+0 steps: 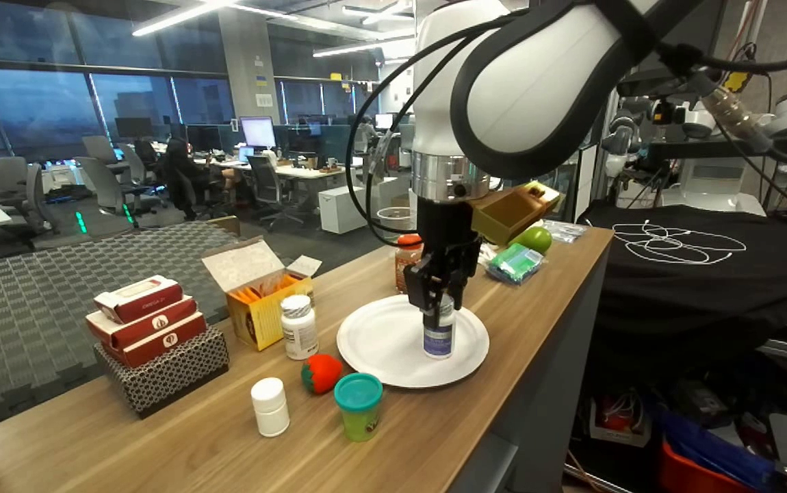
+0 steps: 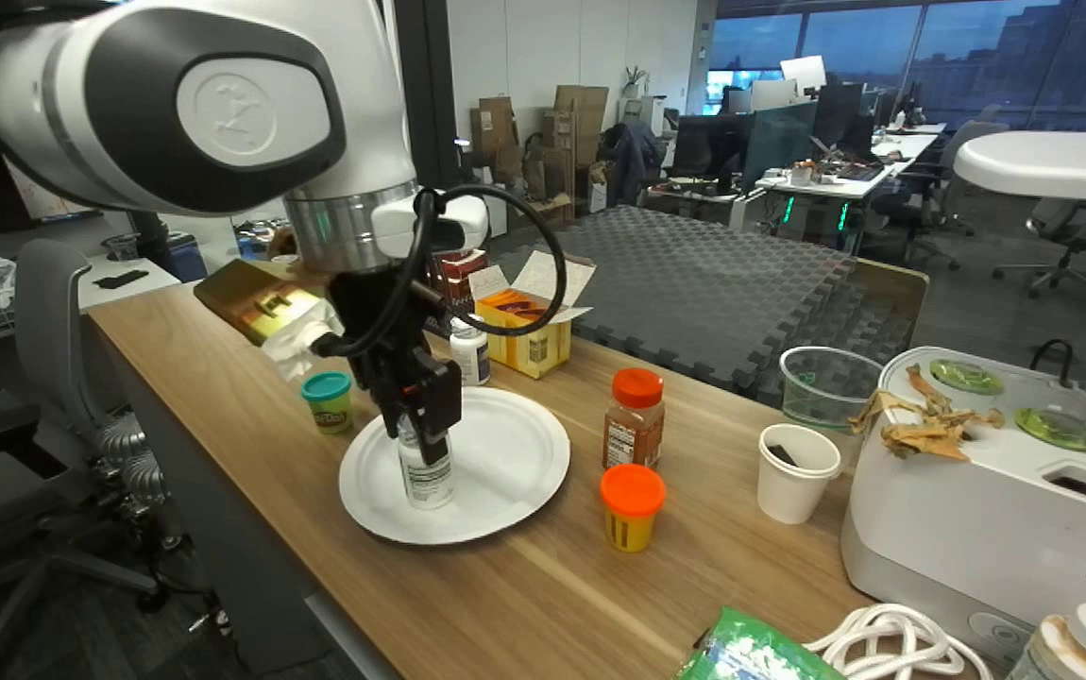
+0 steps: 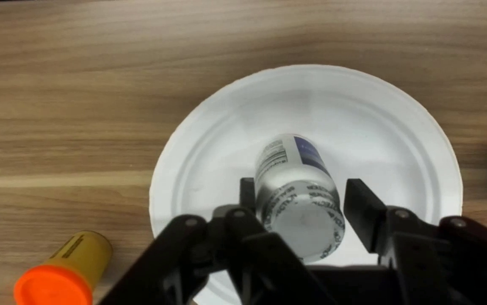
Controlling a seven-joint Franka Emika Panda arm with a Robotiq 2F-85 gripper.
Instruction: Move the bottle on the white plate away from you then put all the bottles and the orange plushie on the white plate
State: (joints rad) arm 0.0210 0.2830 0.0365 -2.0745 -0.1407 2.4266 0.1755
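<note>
Bottle with a blue label (image 1: 439, 340), standing on the white plate (image 1: 390, 342) just off its middle, between the jaws of the gripper (image 3: 300, 190). Jaws part-way apart: on one side touching the bottle or nearly so, on the other a strip of bare plate in the gap; no firm hold to be seen. By the look of it, only the first step in hand, the shift of that bottle away, with all the gathering left. Not yet on the plate: the strawberry plushie (image 1: 323, 374), just beside its rim; the labelled white bottle (image 1: 299, 329), near the rim; the plain white bottle (image 1: 270, 408), farther out from the plate; the red-capped amber bottle (image 2: 635, 427), near the plate on its opposite side; and, probably counted in, the teal-lidded Play-Doh tub (image 2: 329, 404), near the rim. As for containers, a yellow carton (image 1: 270, 316) near the plate, flaps spread, with orange packets (image 1: 248, 294) inside; near the plate too, an orange-lidded yellow tub (image 2: 632, 508), contents hidden under the lid; reddish brown showing through the wall of the amber bottle, fill level unreadable; well apart from the plate, a white paper cup (image 2: 793, 496) with something dark (image 2: 782, 455) inside, too small to name.
</note>
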